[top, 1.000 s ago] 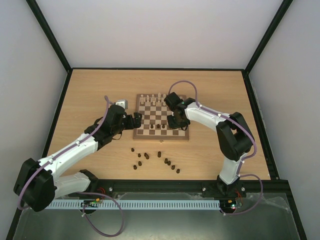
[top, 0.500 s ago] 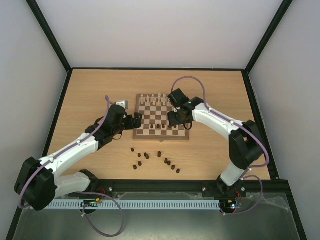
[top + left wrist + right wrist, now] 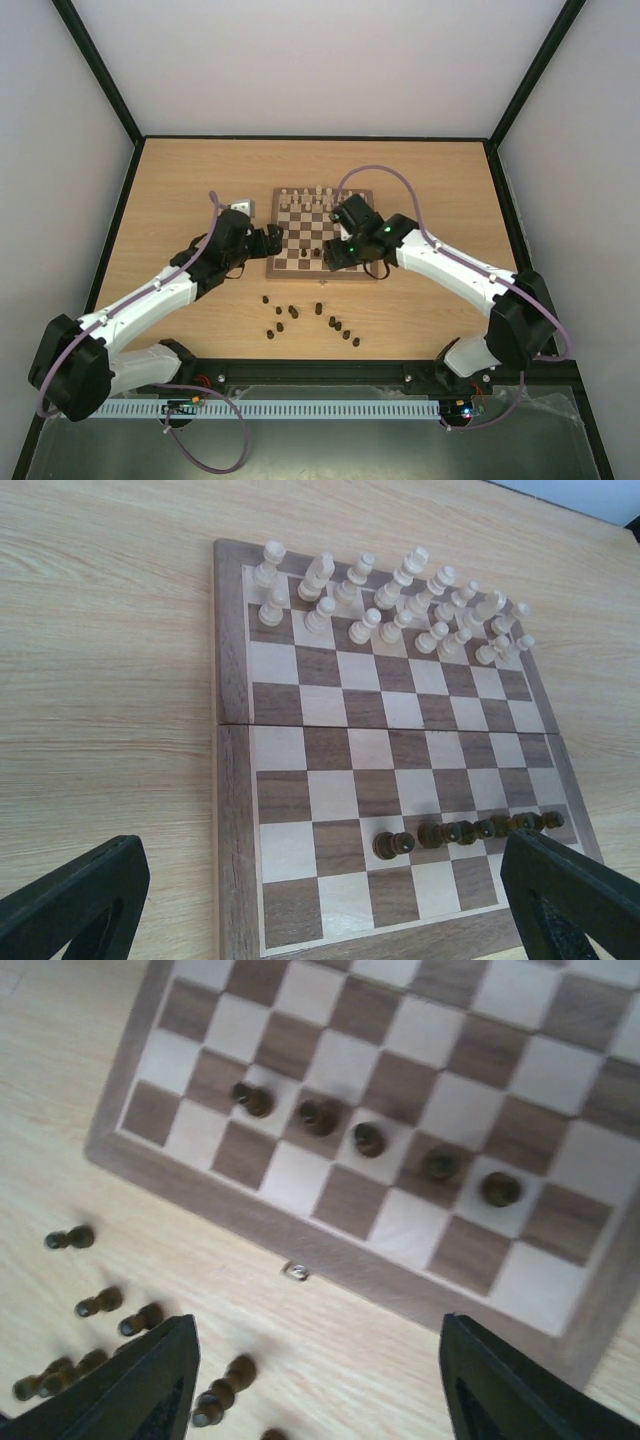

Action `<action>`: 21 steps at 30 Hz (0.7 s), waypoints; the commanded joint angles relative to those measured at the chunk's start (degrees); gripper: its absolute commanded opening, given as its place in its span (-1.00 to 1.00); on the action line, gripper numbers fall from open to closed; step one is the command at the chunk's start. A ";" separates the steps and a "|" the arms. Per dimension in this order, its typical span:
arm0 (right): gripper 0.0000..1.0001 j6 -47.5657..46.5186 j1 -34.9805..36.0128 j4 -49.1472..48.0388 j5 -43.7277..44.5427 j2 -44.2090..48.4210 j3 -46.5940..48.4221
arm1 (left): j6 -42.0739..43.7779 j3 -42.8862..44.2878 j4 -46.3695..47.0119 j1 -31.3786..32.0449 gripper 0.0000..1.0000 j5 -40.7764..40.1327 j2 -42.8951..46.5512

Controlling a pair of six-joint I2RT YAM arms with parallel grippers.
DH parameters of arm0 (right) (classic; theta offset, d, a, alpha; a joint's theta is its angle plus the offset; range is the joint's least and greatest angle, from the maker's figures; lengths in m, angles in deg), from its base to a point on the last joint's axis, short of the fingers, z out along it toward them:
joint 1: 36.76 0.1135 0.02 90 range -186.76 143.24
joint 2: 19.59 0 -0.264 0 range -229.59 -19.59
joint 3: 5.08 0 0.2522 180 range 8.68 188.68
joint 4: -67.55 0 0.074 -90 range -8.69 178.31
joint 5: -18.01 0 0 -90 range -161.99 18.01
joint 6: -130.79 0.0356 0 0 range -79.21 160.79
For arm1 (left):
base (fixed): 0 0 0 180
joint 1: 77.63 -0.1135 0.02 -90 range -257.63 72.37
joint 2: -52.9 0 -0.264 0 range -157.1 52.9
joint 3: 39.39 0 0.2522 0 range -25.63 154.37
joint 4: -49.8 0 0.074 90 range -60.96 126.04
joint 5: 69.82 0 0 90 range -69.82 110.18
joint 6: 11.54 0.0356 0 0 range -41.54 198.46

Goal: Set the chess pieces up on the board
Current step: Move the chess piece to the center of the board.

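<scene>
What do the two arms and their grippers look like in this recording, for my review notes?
Both arms have white shells on the long links and black joint housings: left arm, right arm. A thin lilac cable loops along each. The left gripper and right gripper are black, with broad, blunt black fingers. No markings can be read.

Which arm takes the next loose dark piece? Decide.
Right. The right claw, open and empty, hangs over the board's near edge beside the loose dark pieces; the left claw sits at its left side.
</scene>
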 commanded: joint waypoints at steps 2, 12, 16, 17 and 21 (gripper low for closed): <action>0.22 1.94 4.90 -1.52 -2.91 -4.58 1.69 | -0.58 -0.74 0.10 -0.50 0.99 -2.59 3.51; -0.15 1.78 13.66 2.21 -1.40 -19.21 11.39 | -0.76 -1.40 -0.83 -1.45 0.99 -3.22 7.01; -0.25 1.35 16.56 4.44 -0.53 -23.14 14.39 | -1.03 -2.09 -0.85 -1.77 0.99 -3.51 9.71; -0.26 1.29 17.14 5.01 -0.22 -23.98 15.12 | -1.10 -2.11 -0.92 -1.84 0.99 -3.53 10.07; -0.33 1.33 18.80 6.75 0.70 -26.14 16.74 | -1.15 -2.21 -1.11 -1.86 0.99 -3.45 10.72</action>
